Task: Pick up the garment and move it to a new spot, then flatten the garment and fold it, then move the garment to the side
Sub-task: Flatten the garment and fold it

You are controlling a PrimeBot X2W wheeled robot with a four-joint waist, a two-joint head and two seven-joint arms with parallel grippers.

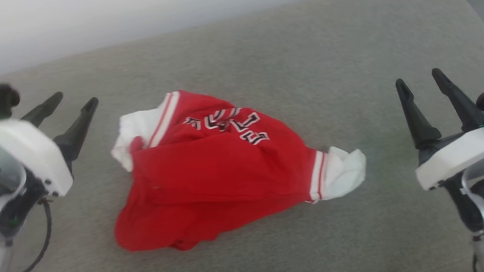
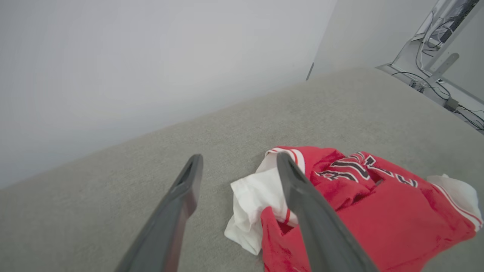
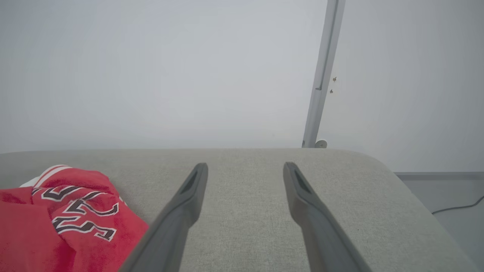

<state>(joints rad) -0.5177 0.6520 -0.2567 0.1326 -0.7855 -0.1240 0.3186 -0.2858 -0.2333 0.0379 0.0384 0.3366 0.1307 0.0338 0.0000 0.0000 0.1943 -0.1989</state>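
The crumpled garment (image 1: 223, 168) lies on the grey cushion (image 1: 260, 42) between left gripper (image 1: 76, 98) and right gripper (image 1: 417, 76), touching neither; both jaws apart.

One garment (image 1: 214, 173); two end effectors: left end effector (image 1: 76, 98), right end effector (image 1: 417, 76); one grey cushion (image 1: 261, 51).

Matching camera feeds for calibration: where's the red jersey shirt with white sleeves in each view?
Head view: red jersey shirt with white sleeves at centre, crumpled on the grey fabric cushion.
Left wrist view: shirt lower right, running off the bottom edge.
Right wrist view: shirt in the lower left corner, cut by the edges.
Shared landmark: its dark white-outlined block lettering.
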